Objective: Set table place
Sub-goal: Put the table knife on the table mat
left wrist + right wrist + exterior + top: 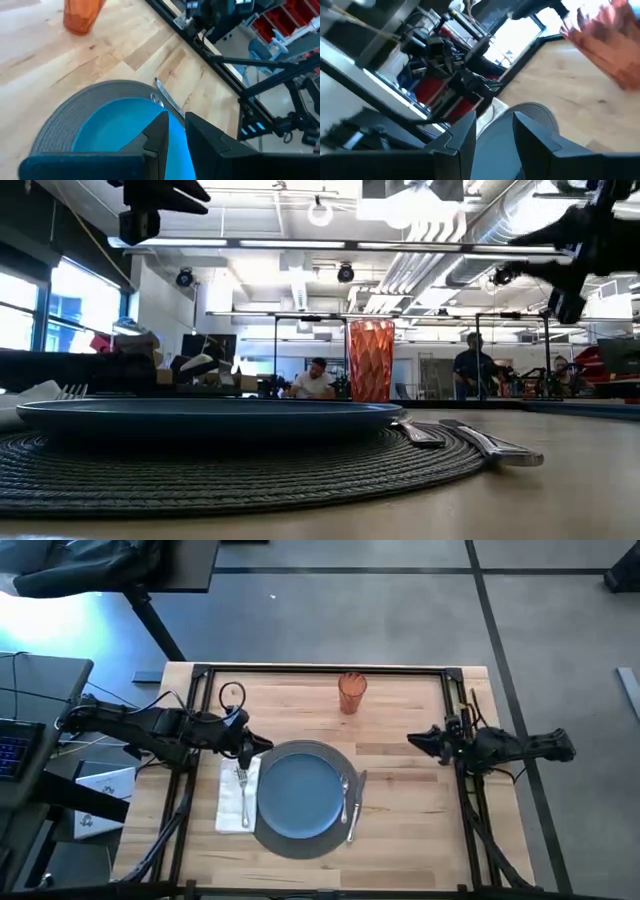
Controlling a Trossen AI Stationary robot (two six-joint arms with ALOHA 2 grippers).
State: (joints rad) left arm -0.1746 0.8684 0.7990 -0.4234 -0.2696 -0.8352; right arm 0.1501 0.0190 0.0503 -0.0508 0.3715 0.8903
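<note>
The round grey mat (230, 470) lies nearest, blue plate (300, 791) on it. At nine o'clock, the napkin (236, 795) holds the fork (243, 790); the left pincer (266, 744) hangs open above. At three o'clock lie the spoon (345, 796) and knife (356, 805). The tumbler (351, 693) stands at twelve. The right pincer (412, 741) waits open over the desk (410, 820).

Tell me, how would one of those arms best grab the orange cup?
Probably around the middle of the orange tumbler, coming level from the right gripper's side. It stands upright and alone on the table, its faceted walls narrowing downward, so fingers closing across its sides should hold.
</note>
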